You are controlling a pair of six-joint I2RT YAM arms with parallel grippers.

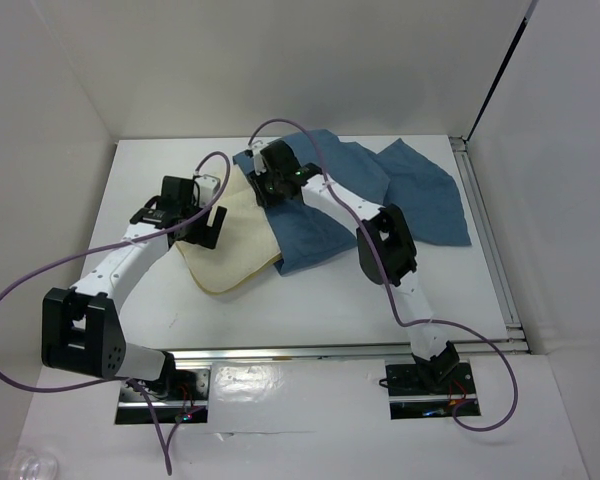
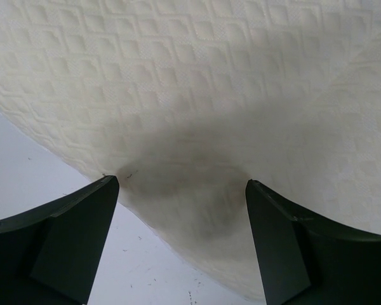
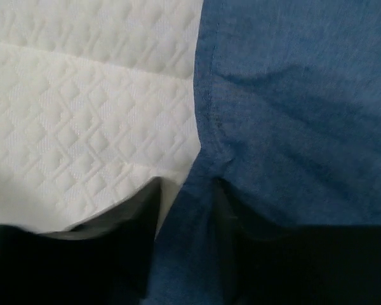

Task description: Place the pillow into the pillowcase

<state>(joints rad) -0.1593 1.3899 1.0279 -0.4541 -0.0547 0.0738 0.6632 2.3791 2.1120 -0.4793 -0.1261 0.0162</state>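
Top external view: the white table (image 1: 320, 300) carries the pillowcase (image 1: 420, 190), partly hidden under the right arm, with its edge lying over the pillow (image 1: 230, 255). The left gripper (image 2: 181, 190) gapes wide above the pillow's edge. The right gripper (image 3: 190, 216), dark and blurred, straddles a puckered fold of pillowcase hem; I cannot tell whether it clamps the fold.

Cream pillow (image 1: 230, 250) partly under blue pillowcase (image 1: 420, 195)

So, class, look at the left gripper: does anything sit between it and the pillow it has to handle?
Nothing visible does. The left gripper hangs open right over the pillow, its fingers straddling the pillow's edge, with only quilted fabric and bare table between them.
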